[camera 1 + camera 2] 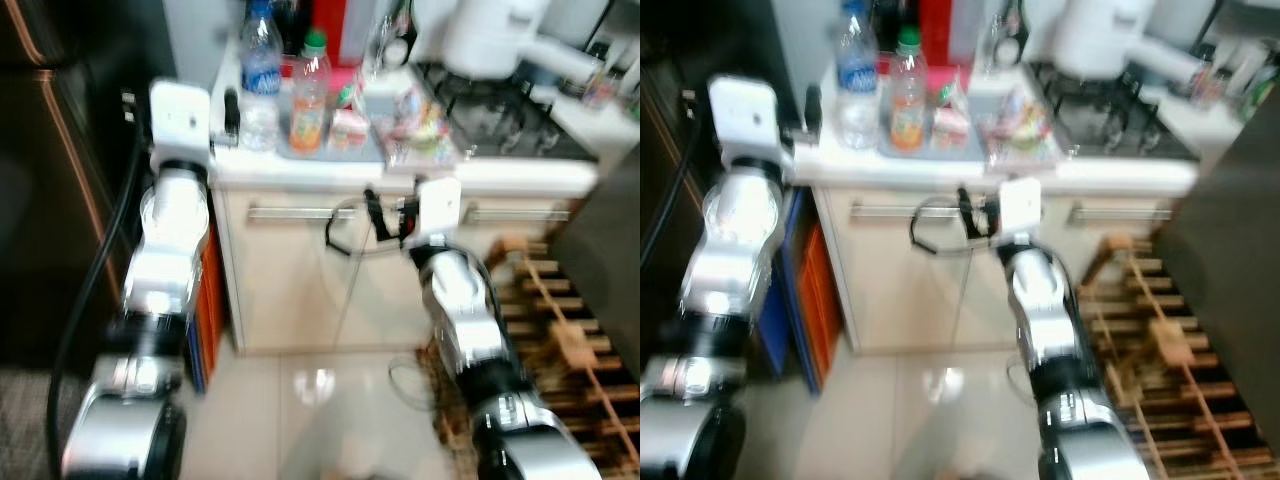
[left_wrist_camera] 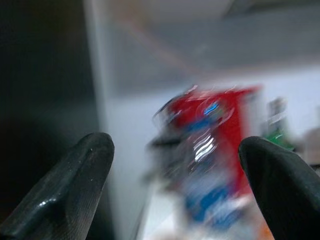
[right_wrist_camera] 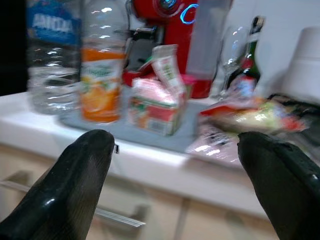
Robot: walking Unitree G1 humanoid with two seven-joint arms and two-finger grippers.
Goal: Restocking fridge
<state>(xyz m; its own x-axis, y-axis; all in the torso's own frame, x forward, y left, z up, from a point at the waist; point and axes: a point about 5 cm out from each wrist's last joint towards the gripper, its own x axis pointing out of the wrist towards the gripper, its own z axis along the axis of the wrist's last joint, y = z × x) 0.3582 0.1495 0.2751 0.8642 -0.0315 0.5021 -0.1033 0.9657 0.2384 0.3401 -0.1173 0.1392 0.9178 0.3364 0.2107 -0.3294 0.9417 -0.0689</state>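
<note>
On a grey tray [image 3: 165, 131] on the white counter stand the things for the fridge; a clear water bottle [image 1: 260, 85] with a blue label is upright at the robot's left end, and just beside it an orange juice bottle [image 1: 308, 98] with a green cap, also upright. Next comes a small red and white carton [image 3: 152, 102]; a clear bag of food [image 3: 250, 120] lies further right, blurred.

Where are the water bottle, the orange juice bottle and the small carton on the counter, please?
water bottle [image 1: 260, 75], left eye view, on its blue label.
orange juice bottle [image 1: 308, 110], left eye view, on its orange body.
small carton [image 3: 156, 102], right wrist view, on its red and white front face.
</note>
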